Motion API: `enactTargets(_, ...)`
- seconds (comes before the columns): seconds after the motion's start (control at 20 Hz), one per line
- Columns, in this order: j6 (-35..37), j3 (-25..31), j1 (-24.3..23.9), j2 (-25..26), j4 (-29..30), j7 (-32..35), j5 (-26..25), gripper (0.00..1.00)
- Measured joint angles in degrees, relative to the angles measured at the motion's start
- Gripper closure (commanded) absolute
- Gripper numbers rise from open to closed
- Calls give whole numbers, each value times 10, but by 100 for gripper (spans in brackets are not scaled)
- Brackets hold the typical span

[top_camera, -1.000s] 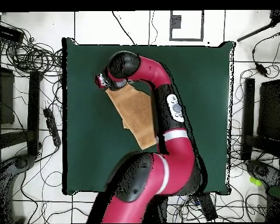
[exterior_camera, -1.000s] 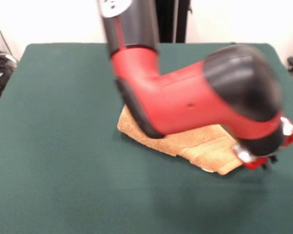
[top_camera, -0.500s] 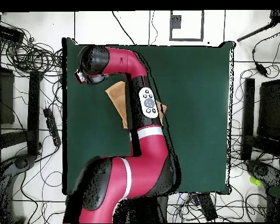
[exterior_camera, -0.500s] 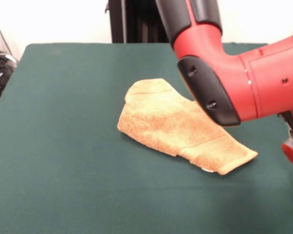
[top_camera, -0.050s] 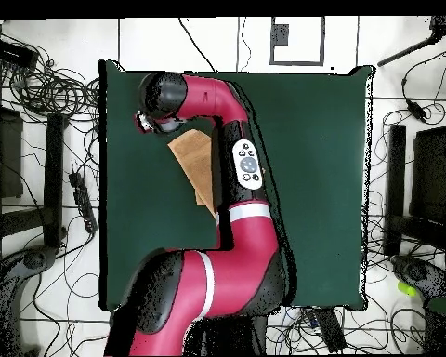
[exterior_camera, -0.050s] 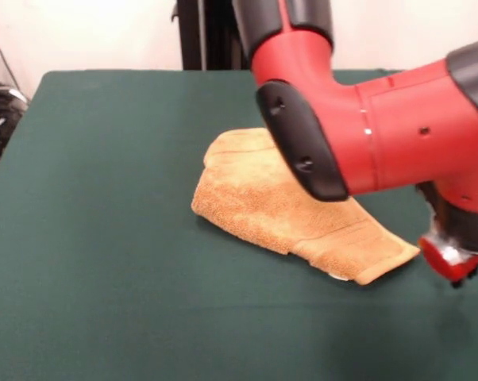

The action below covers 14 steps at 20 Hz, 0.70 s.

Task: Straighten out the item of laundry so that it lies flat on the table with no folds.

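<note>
The towel (exterior_camera, -0.050s: 291, 216) lies mid-table (exterior_camera, -0.050s: 104, 262), folded over and lumpy, in the same place as half a second ago. To its right the gripper (exterior_camera, -0.050s: 453, 266) has swung back in beside the banded corner, apart from it. Whether its fingers are open cannot be told. Flattening remains undone.

Towel (exterior_camera, -0.050s: 291, 210) lies folded on the table (exterior_camera, -0.050s: 104, 238); arm (exterior_camera, -0.050s: 366, 135) crosses above it; gripper (exterior_camera, -0.050s: 453, 266) hangs just beside its banded end.
</note>
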Motion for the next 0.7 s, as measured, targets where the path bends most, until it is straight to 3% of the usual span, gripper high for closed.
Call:
enactTargets(0.4,0,-22,-17,-1,5,0,7,100)
enactTargets(0.7,19,-46,-23,-20,45,0,32,100)
